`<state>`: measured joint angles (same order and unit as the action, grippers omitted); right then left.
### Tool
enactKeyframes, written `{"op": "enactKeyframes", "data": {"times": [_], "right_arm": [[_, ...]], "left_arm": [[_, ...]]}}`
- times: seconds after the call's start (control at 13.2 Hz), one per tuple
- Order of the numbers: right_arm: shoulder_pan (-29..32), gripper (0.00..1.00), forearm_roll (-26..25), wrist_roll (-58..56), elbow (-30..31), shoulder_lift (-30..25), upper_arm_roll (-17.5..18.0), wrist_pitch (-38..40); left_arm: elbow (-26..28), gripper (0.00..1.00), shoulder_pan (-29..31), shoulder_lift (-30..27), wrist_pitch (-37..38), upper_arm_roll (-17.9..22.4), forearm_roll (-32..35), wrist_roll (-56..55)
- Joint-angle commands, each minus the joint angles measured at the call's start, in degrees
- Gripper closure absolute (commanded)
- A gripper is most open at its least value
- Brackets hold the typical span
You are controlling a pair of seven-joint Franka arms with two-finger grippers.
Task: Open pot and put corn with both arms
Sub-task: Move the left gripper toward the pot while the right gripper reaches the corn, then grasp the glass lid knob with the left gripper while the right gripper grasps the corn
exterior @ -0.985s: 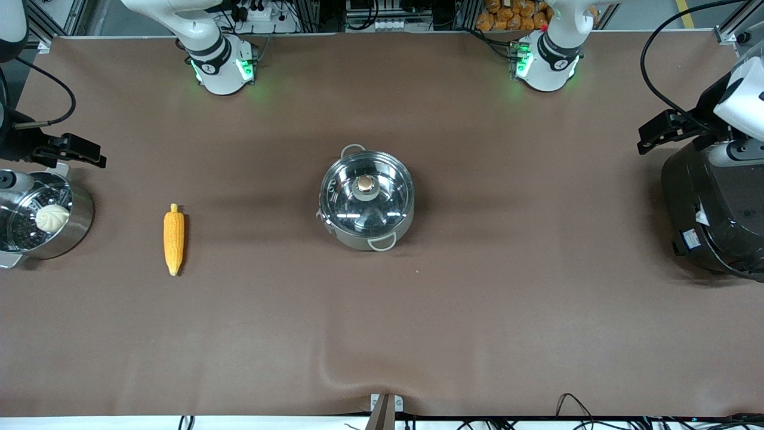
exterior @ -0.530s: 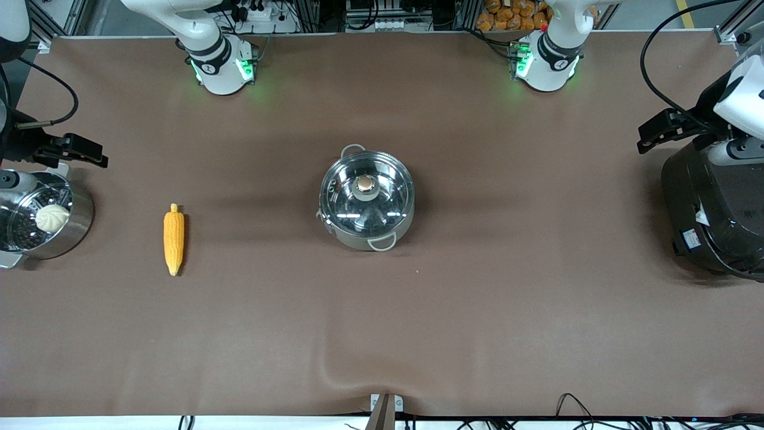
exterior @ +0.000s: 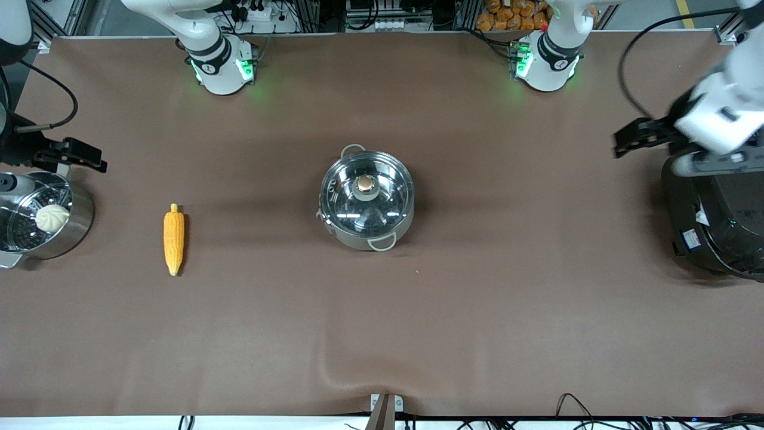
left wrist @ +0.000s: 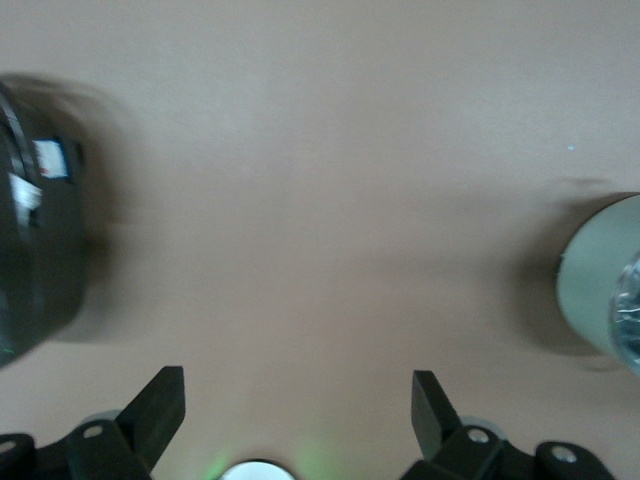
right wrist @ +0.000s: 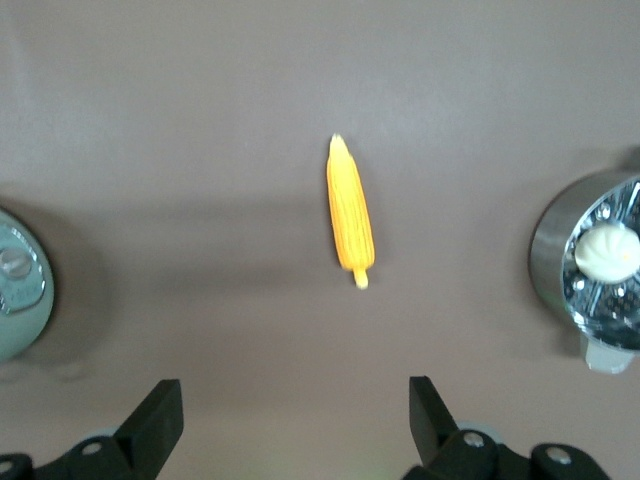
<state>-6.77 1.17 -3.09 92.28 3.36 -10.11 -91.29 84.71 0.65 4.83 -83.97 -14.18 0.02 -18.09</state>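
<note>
A brown cover lay over the whole desk (exterior: 382,334), smooth apart from a ripple at the 6 o'clock edge, where cables trailed along the rim. Along the 12 o'clock edge stood both green-lit arm bases, with metal framing, power strips and a heap of orange packets just outside it.

Compared with half a second earlier, the left arm's wrist had swung inward from the 3 o'clock end towards the middle of the desk and showed blurred, while the right arm's wrist had barely shifted. The pot and the corn had not moved.

The pot (exterior: 366,200) stood at the centre of the desk, its glass lid (exterior: 382,206) on and the tan knob (exterior: 363,184) upright in the middle of it. The corn (exterior: 173,239) lay flat at the pot's 9 o'clock, well apart from it, with its length running from 12 to 6 o'clock.

The left gripper (left wrist: 296,378) hung over the desk just beside the black rice cooker (exterior: 716,227) at the 3 o'clock end, its fingers spread wide and empty. The right gripper (right wrist: 293,385) hung over the 9 o'clock end, near the steel steamer pot (exterior: 80,224), its fingers likewise spread wide with nothing between them.

A white bun (exterior: 52,217) sat in the steamer pot, at the corn's 9 o'clock.
</note>
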Motion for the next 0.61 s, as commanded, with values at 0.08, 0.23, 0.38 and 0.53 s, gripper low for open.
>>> {"op": "enactKeyframes", "data": {"times": [0.08,0.23,0.38,0.53], "right_arm": [[-0.4,0.00,-0.9,-9.1,6.6,4.7,-0.6,-14.2],[-0.4,0.00,-0.8,-10.8,11.3,5.8,-0.6,-20.0],[-0.4,0.00,-0.7,-11.0,13.8,7.6,-0.6,-25.1],[-0.1,0.00,-0.6,-12.5,14.5,9.7,-0.5,-28.0]], "left_arm": [[-8.4,0.00,-10.8,9.0,-0.7,-1.5,-0.6,-19.6],[-8.8,0.00,-16.6,11.2,-4.6,-1.5,-0.6,-29.8],[-8.9,0.00,-22.1,14.3,-9.3,-1.5,-0.6,-38.5],[-9.6,0.00,-27.2,18.1,-14.5,-0.9,-0.5,-47.7]]}}
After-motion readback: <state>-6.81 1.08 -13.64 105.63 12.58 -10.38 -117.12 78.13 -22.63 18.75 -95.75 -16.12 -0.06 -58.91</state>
